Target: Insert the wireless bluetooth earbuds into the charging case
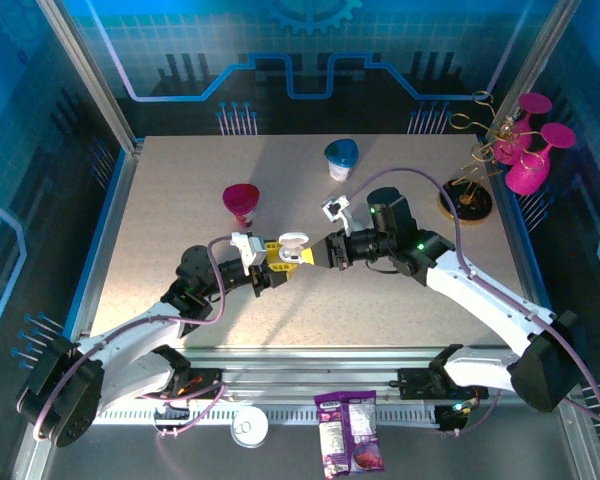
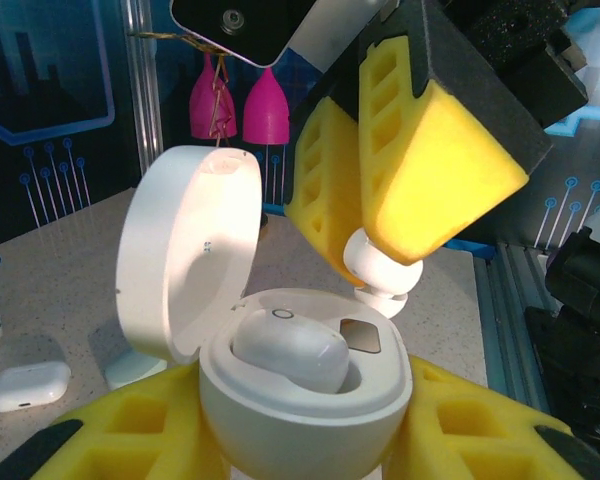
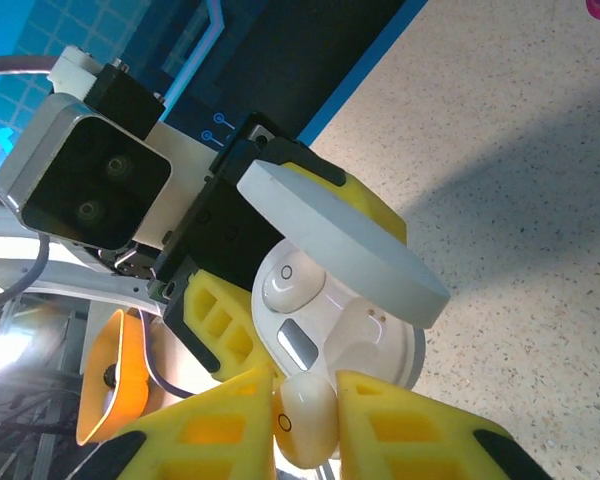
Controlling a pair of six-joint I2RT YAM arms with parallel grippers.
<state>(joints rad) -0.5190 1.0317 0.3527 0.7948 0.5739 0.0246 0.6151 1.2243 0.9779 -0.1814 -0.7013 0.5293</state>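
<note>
The round white charging case (image 2: 300, 420) stands with its lid (image 2: 185, 265) swung open, and my left gripper (image 2: 305, 445) is shut on its base. One white earbud (image 2: 290, 350) lies seated in a socket. My right gripper (image 3: 305, 415) is shut on a second earbud (image 3: 305, 430), which hangs tip-down just above the case's rim (image 3: 380, 330), beside the empty socket (image 3: 365, 320). From the left wrist, that held earbud (image 2: 380, 275) pokes out below the right yellow fingers (image 2: 430, 170). In the top view both grippers (image 1: 280, 262) (image 1: 315, 253) meet at the case (image 1: 292, 243) mid-table.
A magenta cup (image 1: 242, 203) and a teal cup (image 1: 342, 157) stand behind the grippers. Magenta glasses hang on a gold stand (image 1: 515, 150) at the back right. A small white case (image 2: 30, 385) lies on the table. A snack bag (image 1: 350, 430) sits at the near edge.
</note>
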